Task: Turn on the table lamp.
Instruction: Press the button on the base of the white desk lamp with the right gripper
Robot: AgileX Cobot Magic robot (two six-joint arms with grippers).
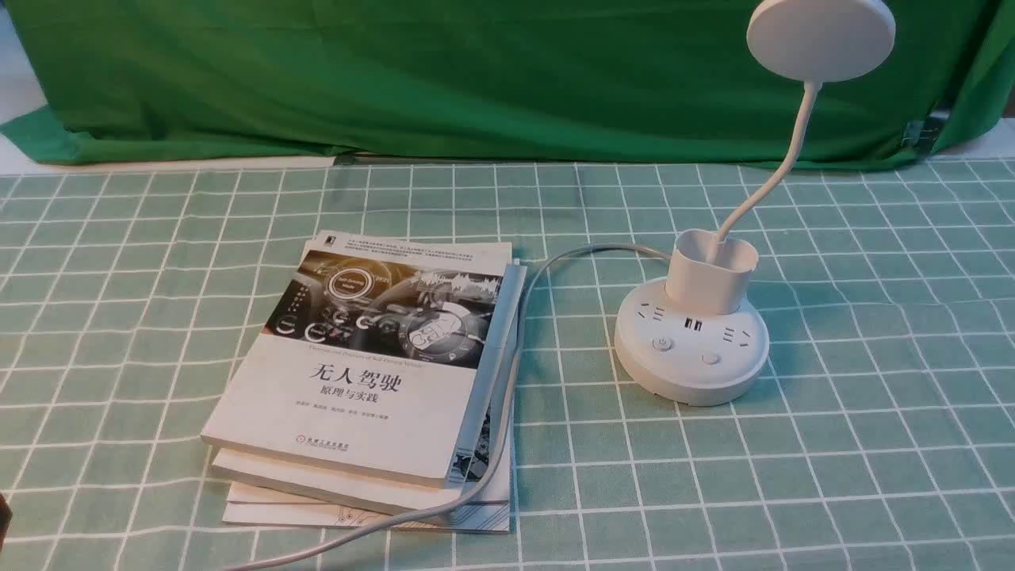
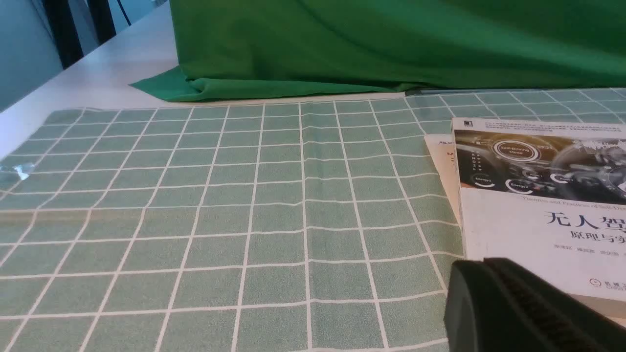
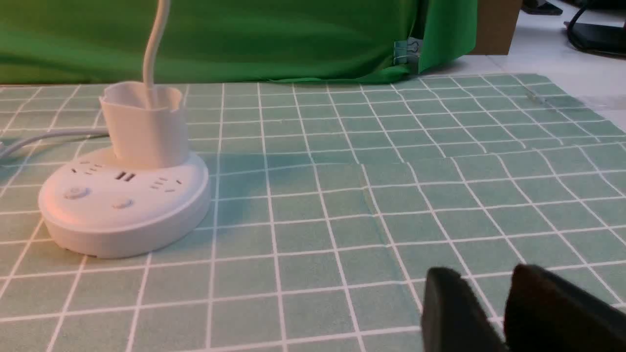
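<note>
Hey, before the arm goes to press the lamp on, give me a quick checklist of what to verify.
1. Lamp looks unlit: ok.
2. Both buttons uncovered: ok.
3. Which button lights it: cannot tell.
4. Right claw empty: ok.
5. Cloth between right claw and lamp bare: ok.
6. Cord plugged in: cannot tell; it runs over the books and out of view.
</note>
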